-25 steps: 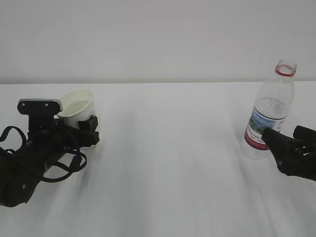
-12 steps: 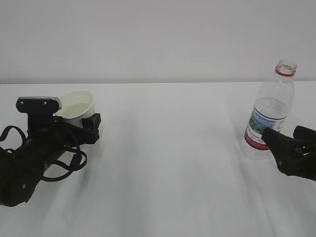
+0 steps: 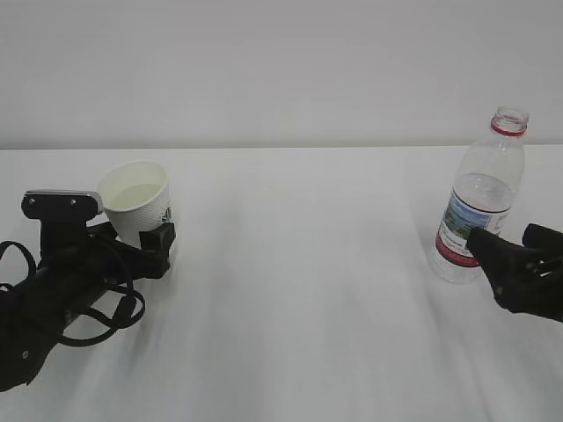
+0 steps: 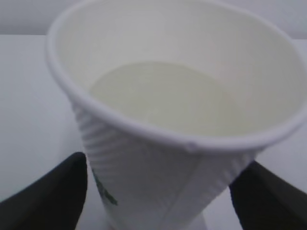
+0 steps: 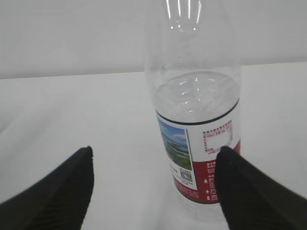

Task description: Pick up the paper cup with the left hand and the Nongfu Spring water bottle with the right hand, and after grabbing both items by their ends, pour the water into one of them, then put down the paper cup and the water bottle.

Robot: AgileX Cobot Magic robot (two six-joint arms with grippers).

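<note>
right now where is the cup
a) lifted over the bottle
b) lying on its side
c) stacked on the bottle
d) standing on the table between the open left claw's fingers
d: the cup stands upright on the table, the left claw open with a finger on either side, far from the bottle.

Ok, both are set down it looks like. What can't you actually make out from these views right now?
- Paper cup base: cut off by the bottom edge in the left wrist view, hidden behind the left gripper in the exterior view.
- Nongfu Spring water bottle neck and mouth: cut off by the top edge in the right wrist view.
- Right gripper: runs off the exterior view's right edge.
- Label print: too small to read.
</note>
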